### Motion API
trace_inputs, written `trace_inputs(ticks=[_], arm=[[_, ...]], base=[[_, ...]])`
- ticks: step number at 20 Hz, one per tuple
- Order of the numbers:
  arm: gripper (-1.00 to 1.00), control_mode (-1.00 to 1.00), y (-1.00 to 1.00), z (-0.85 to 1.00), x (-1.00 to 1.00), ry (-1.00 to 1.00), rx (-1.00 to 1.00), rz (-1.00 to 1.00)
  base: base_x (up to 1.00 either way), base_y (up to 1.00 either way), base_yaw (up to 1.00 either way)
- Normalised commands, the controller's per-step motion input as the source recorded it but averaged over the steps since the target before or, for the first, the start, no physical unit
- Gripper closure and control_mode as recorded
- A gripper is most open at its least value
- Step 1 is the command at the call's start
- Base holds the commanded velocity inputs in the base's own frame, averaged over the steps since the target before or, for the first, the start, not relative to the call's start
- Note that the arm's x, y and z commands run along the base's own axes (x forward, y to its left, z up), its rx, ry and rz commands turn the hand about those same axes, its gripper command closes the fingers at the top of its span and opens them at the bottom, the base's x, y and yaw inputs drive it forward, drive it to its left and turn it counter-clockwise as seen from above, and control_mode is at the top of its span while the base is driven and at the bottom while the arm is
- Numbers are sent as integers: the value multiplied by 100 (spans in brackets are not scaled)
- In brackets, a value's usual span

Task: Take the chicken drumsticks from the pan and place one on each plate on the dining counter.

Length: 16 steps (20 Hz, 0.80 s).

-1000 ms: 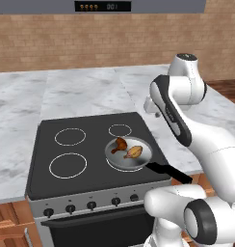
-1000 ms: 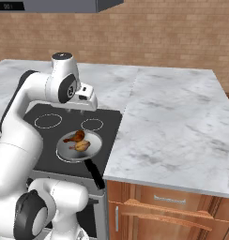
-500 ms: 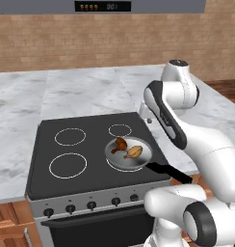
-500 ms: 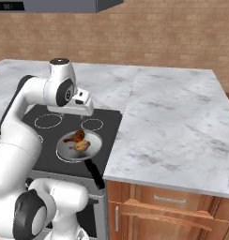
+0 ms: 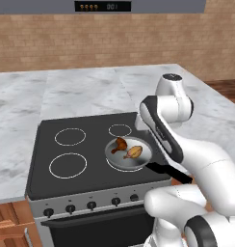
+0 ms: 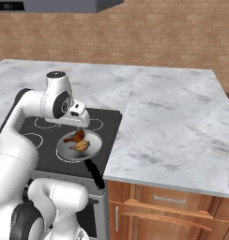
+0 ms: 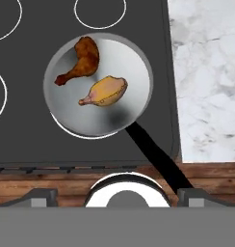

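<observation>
Hand view: pan (image 7: 97,87) on the front right burner of the black stovetop (image 7: 23,130), both drumsticks inside. Dark reddish-brown drumstick (image 7: 82,60) toward the far side of the pan, golden tan drumstick (image 7: 106,91) just beside it nearer the middle; close together, contact between them not resolvable. Long black handle (image 7: 155,155) running off toward the stove's front edge. Marble counter (image 7: 206,72) beside the stove on the right.

Left base view: same layout — pan (image 5: 128,154) with dark piece (image 5: 120,144) and tan piece (image 5: 134,152), arm arched over the right side of the stovetop (image 5: 66,144).

Right base view: pan (image 6: 80,145) below the hand, grey-white counter (image 6: 172,122) stretching off to the right of the stove. No plates identifiable on the stretch of counter visible.

Progress, judged from the layout: nothing delivered yet. Both drumsticks to be lifted out, carried to the dining counter and set down one per plate — essentially the whole task outstanding. First pick not yet made.

Gripper (image 6: 78,121): hanging above the pan, well clear of the meat, pointing down at it. Finger tips (image 7: 40,197) at the bottom corners of the hand view, set far apart — jaws spread wide. Nothing between them, nothing touched. Empty and released.

Likely next: descent onto one drumstick, jaws across its thicker end. Risk — the two pieces lying so close that one finger nudges the neighbour on the way down.
</observation>
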Motion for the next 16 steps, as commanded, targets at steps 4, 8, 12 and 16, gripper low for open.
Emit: trace_inputs(ticks=[4, 8, 12, 16], arm=[[-100, -100, 4, -39, -4, 0, 0, -1], [-100, -100, 0, -42, 0, -1, 0, 0], [-100, -100, 0, -47, 4, -3, 0, 0], [-100, -100, 0, -37, 18, -5, 0, -1]], base=[[0, 0, 0], [0, 0, 0], [0, 0, 0], [0, 0, 0]])
